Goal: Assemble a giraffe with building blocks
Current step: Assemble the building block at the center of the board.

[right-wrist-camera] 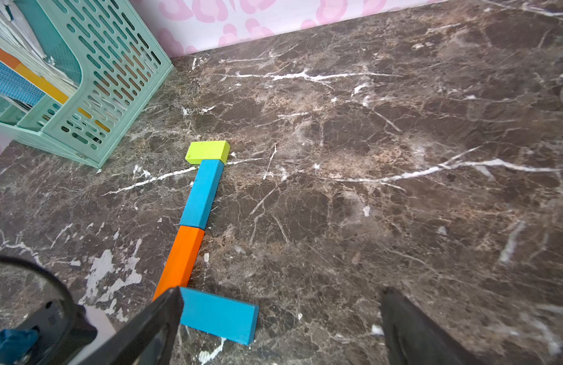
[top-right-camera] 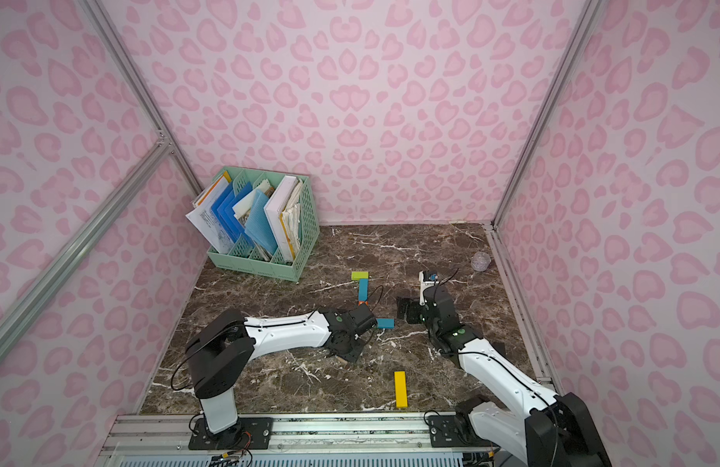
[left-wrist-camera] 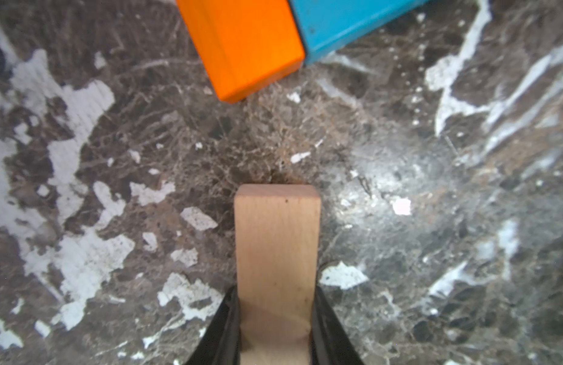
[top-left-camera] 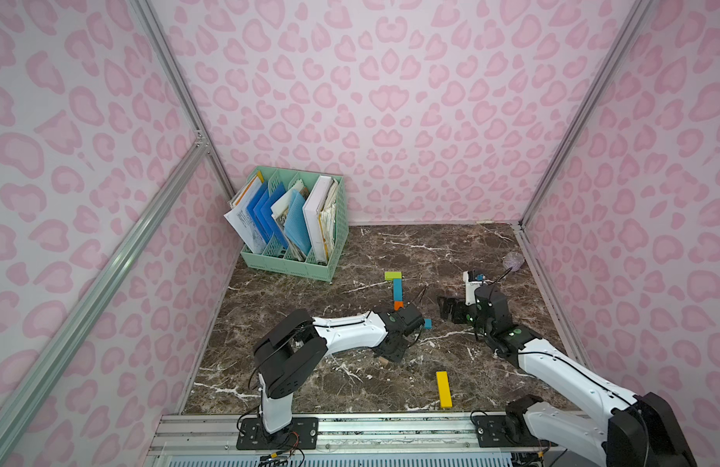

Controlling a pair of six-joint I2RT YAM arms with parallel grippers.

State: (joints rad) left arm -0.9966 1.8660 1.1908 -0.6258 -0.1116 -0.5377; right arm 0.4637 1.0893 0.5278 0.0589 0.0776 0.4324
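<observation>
While pink-spotted walls (top-left-camera: 390, 101) enclose the marble tabletop (top-left-camera: 390, 250), left hand (left-wrist-camera: 275, 294) grips tan block (left-wrist-camera: 277, 237); right hand (right-wrist-camera: 281, 292) gapes.

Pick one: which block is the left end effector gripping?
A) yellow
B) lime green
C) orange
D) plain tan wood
D. The left wrist view shows the tan wood block pinched in the left end effector, while the yellow block lies loose near the front edge, and the lime green block and orange block sit in the laid-out row.
</observation>
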